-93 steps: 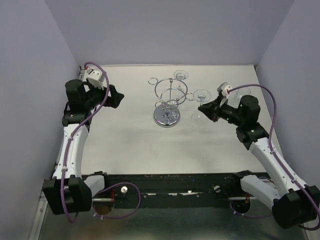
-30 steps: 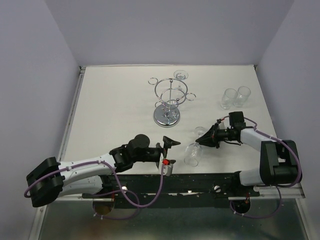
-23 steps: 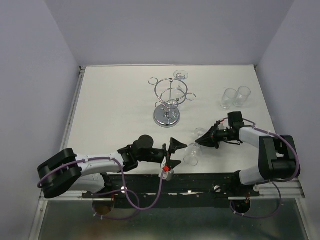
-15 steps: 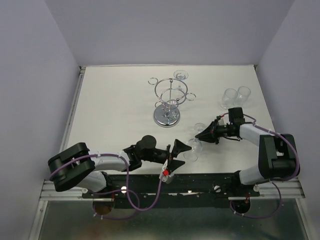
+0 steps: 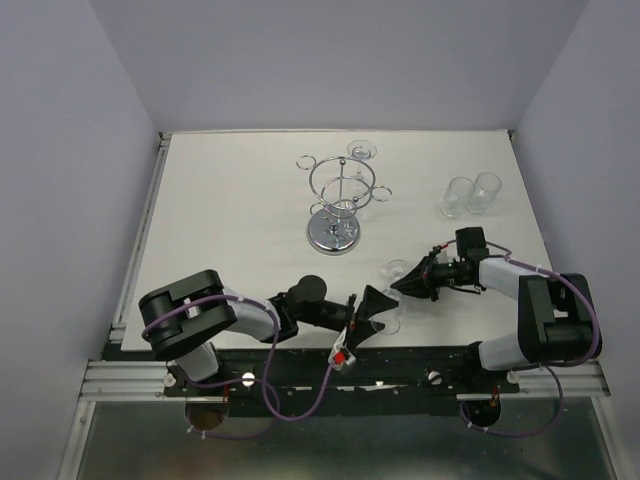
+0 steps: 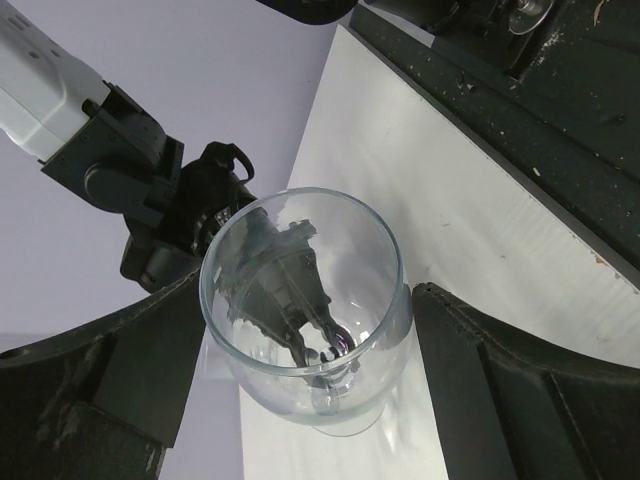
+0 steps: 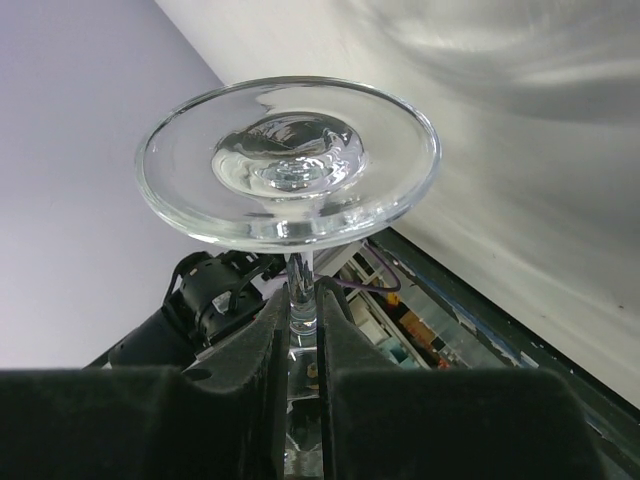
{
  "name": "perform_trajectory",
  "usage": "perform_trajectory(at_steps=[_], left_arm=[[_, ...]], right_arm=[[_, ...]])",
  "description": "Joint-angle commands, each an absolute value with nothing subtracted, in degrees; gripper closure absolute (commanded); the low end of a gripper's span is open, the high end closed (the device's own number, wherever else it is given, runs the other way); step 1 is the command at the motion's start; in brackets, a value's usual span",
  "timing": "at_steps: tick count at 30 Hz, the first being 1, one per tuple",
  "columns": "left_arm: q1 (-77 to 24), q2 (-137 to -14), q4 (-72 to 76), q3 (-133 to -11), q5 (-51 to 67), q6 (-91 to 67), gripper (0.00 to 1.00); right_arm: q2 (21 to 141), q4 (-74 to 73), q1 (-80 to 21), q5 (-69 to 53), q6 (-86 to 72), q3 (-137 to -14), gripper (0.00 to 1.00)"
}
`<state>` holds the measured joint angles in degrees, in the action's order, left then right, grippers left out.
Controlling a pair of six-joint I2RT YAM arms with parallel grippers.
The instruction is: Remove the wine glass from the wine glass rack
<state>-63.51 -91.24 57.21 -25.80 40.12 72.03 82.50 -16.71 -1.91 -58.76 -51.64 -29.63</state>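
I am holding the wine glass (image 7: 288,160) by its stem in the right gripper (image 7: 303,330), whose two fingers are pressing together on that thin stem just behind the round foot. The glass is hanging clear of the wine glass rack (image 5: 334,234), which is standing well beyond both grippers towards the far side of the desk (image 5: 230,210).

The left gripper (image 6: 310,370) is standing spread as wide as it goes, and the bowl is sitting between its two fingers (image 6: 150,390) with the open mouth facing straight back into its palm. So the glass's long axis is running away from the left gripper, bowl nearest, then stem, then foot out past the right gripper's fingertips. I cannot tell whether the left fingers are touching the bowl; a thin gap seems to be showing on either side.

I am judging the left arm to be the nearer one to the bowl, and a gentle squeeze across it to be what comes next.
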Motion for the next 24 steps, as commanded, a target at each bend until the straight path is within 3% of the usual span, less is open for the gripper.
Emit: perform_trajectory(at_steps=[1,15,19,22,24], left_arm=[[-64.34,-93.07,63.37,-26.89,43.06,74.09,0.03],[-64.51,-90.88,57.49,-27.42,45.17,69.79,0.14],[-64.51,-89.13,56.34,-27.33,45.09,69.87,0.16],[-64.42,-87.72,54.76,-27.42,44.56,71.27,0.17],[-64.42,-86.67,52.83,-27.77,44.04,72.50,0.18]], right_arm=[[81.12,-17.67,-2.37,-60.38,-53.44,-29.18,0.99],[80.25,-17.58,-2.37,-58.36,-52.56,-29.71,0.99],[80.16,-17.67,-2.37,-58.27,-51.86,-30.41,0.93],[80.42,-17.67,-2.37,-57.75,-51.50,-31.20,0.81],[80.60,-17.67,-2.37,-57.04,-51.59,-31.72,0.79]])
